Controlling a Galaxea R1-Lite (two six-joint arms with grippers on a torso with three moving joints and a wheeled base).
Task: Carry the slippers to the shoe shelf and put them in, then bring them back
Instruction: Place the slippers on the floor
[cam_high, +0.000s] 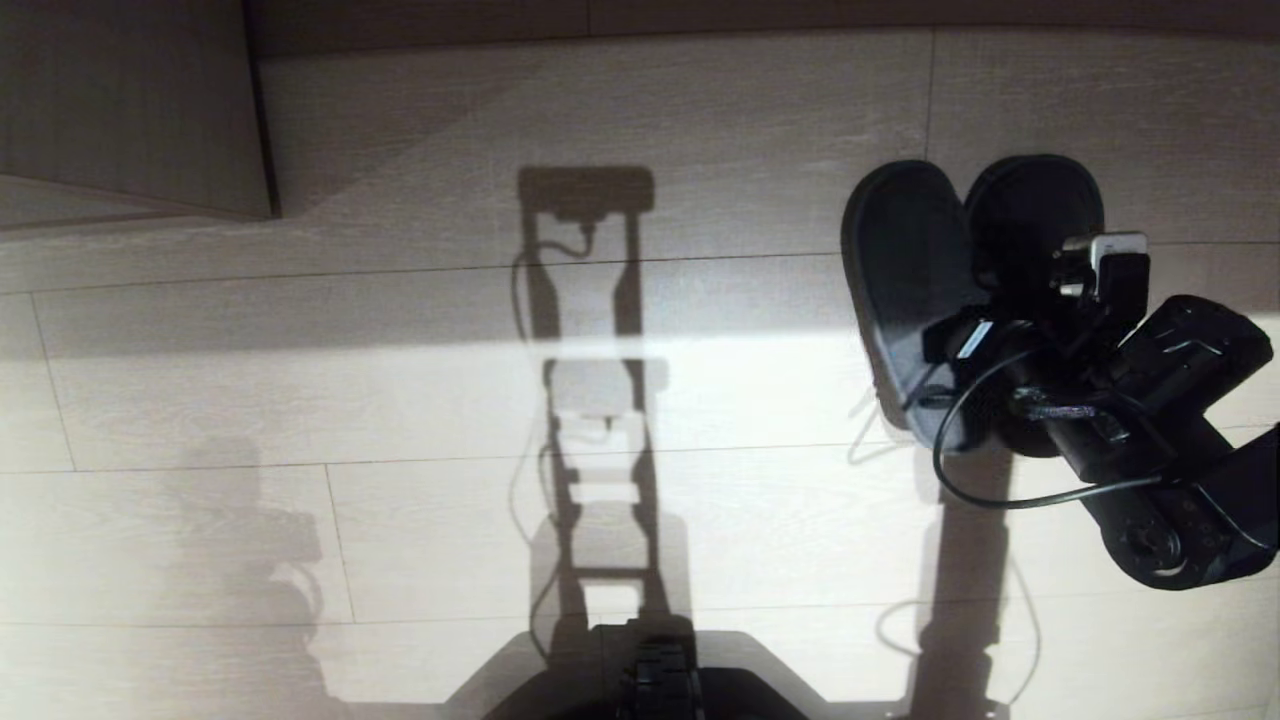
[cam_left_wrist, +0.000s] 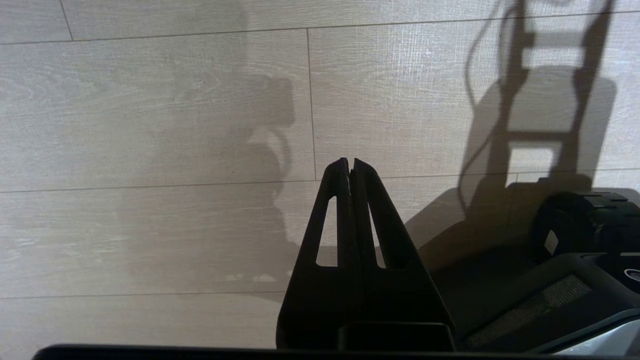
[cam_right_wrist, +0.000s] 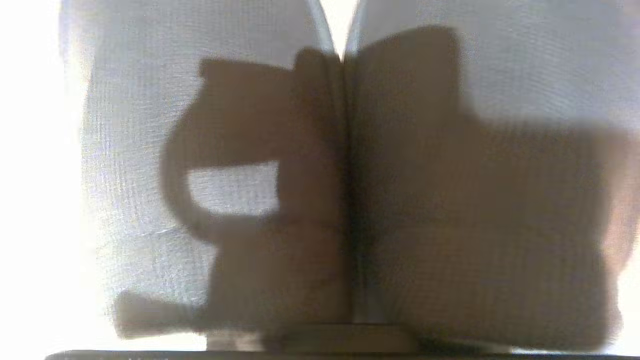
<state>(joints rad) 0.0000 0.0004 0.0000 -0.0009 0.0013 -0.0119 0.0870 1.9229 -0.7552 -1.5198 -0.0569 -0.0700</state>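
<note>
Pale wood-plank floor fills my view, with a beige cabinet corner at far left. The slippers sit side by side on the floor at right, under my right gripper; whether its jaws grip, I cannot tell. My left gripper hangs idle, jaws closed.

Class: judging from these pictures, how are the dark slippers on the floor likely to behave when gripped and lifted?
The slippers look like soft woven fabric in the right wrist view, so they would probably flex and droop. They appear flat and thin, so likely light. Lying flat, side by side on the plank floor, they seem unlikely to roll, though they might slide.
</note>
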